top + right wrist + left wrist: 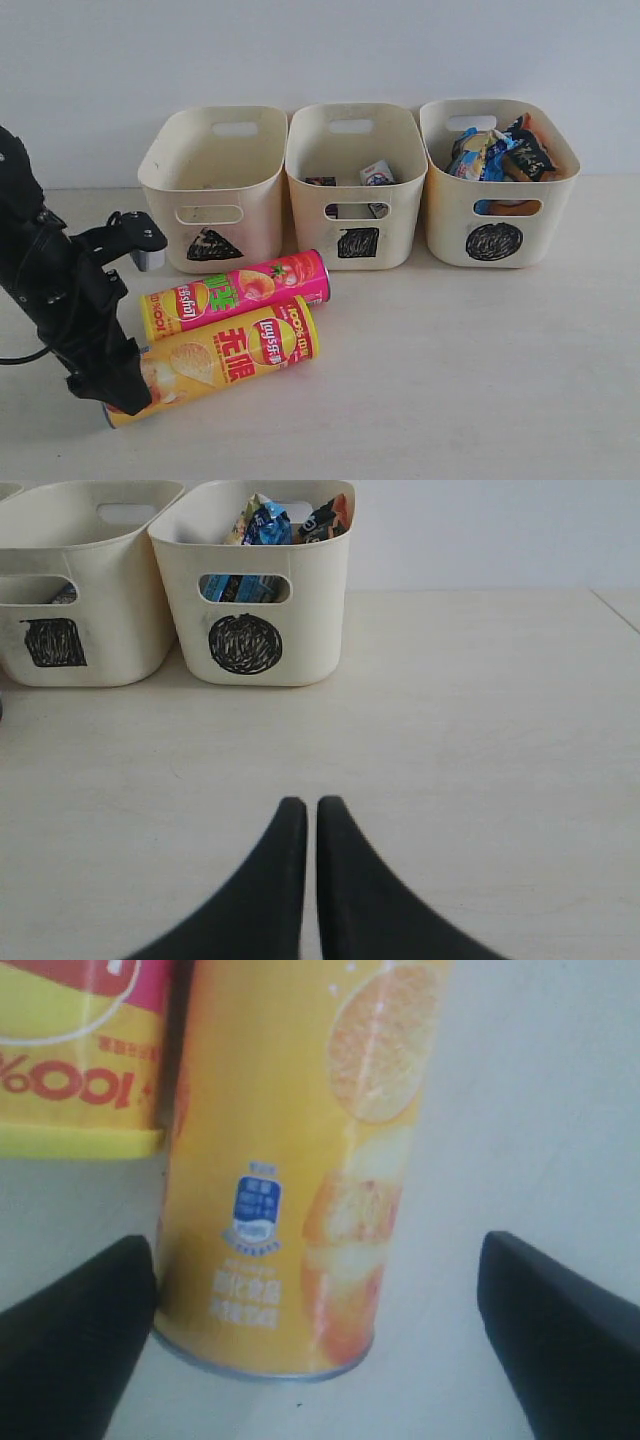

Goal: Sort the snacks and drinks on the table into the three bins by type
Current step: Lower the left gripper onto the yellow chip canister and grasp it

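On the table (pixel 480 380), before three bins (pixel 310 190), lie two snacks: a yellow-orange tube (pixel 230 358) and a pink-yellow tube (pixel 240 290). The left gripper (pixel 320 1335) is spread around the yellow-orange tube's end; the right gripper (pixel 310 880) is pressed together.

A plain whitish wall (pixel 100 60) is seen behind a pale beige bench (pixel 480 380) of faint wood grain, evenly lit, with only soft shadows cast
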Motion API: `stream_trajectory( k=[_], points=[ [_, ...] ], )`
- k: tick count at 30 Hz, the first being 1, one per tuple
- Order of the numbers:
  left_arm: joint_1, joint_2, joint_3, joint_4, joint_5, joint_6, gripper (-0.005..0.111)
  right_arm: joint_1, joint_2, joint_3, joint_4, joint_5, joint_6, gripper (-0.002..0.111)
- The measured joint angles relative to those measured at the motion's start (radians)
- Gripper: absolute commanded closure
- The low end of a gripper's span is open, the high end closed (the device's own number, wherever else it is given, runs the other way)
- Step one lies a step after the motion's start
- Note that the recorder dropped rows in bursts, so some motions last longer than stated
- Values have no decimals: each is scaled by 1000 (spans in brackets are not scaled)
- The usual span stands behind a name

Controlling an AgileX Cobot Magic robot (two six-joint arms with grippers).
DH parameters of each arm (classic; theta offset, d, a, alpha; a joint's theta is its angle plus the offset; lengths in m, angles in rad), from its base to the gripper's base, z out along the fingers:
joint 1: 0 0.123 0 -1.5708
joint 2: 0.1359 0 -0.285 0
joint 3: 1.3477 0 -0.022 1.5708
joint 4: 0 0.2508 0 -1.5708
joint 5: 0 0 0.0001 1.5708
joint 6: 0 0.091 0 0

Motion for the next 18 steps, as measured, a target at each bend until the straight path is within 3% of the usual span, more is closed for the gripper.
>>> stream_trajectory(
  k=[10,14,18],
  points=[
    [0,86,-10,-18,-24,-2,31,0,0,0,0,0,0,107],
    [0,107,-10,-18,-27,14,56,0,0,0,0,0,0,107],
    [0,107,-10,-18,-24,37,100,0,0,0,0,0,0,107]
  ],
)
